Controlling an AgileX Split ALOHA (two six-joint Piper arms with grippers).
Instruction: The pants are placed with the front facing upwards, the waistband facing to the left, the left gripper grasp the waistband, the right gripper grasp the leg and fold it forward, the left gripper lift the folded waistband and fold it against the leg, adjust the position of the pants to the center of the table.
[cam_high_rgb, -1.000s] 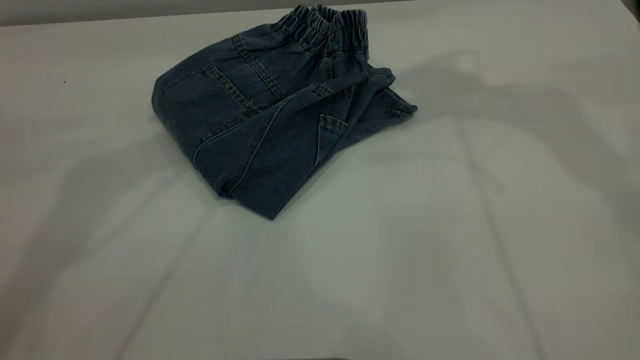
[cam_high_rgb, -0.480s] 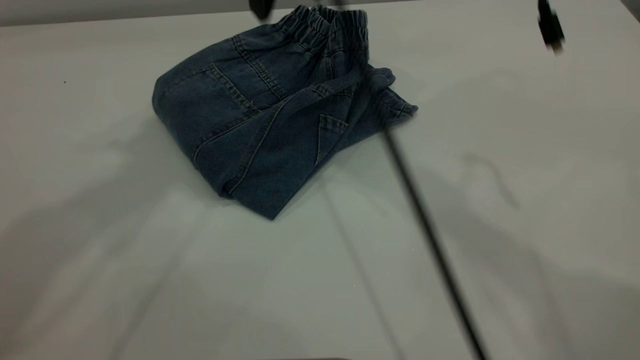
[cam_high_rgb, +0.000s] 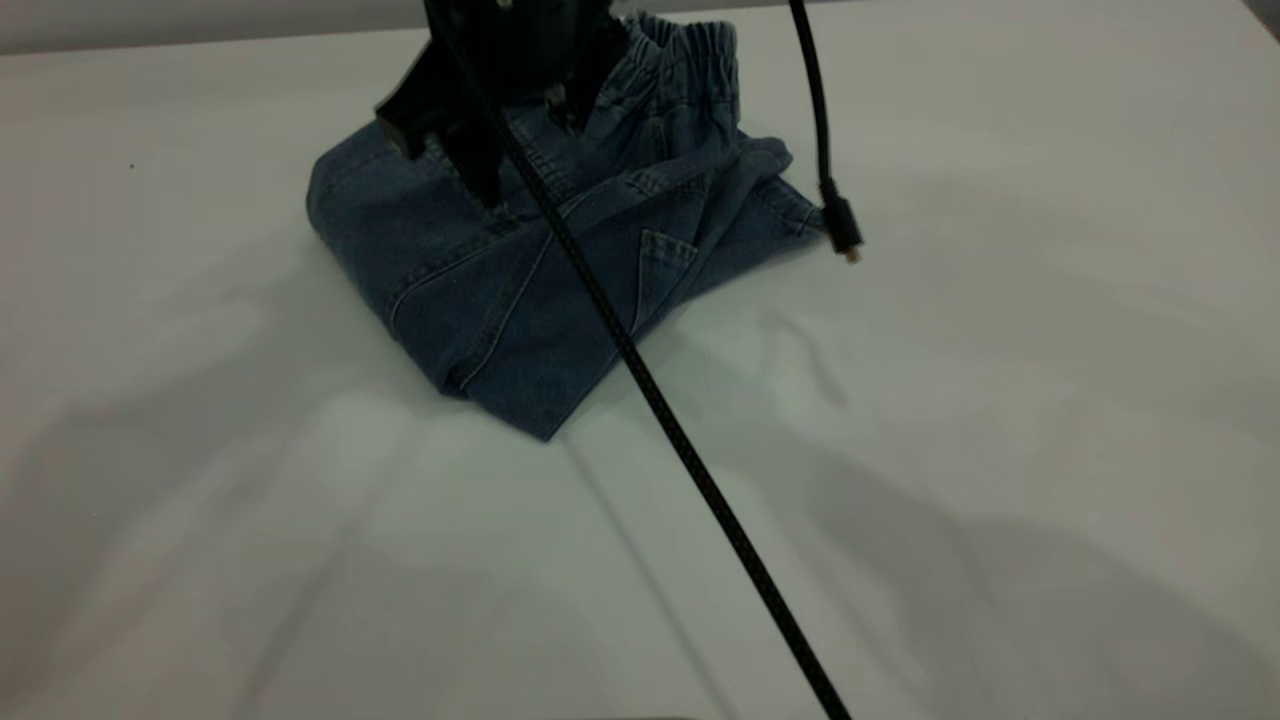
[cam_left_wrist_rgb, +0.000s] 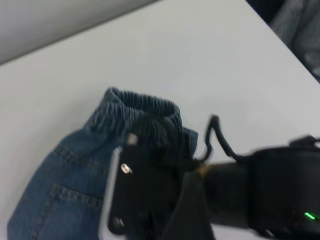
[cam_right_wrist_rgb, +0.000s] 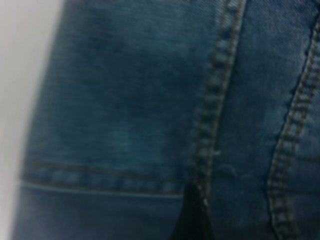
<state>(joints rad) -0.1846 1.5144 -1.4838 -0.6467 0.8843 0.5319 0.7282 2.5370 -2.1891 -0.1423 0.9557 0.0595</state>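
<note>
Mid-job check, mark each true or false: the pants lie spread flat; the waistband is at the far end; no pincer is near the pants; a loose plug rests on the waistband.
1. The pants lie spread flat on the table. False: they are folded into a bundle.
2. The waistband is at the far end. True.
3. No pincer is near the pants. False: the right pincer is over them.
4. A loose plug rests on the waistband. False: it hangs beside the leg hems.
</note>
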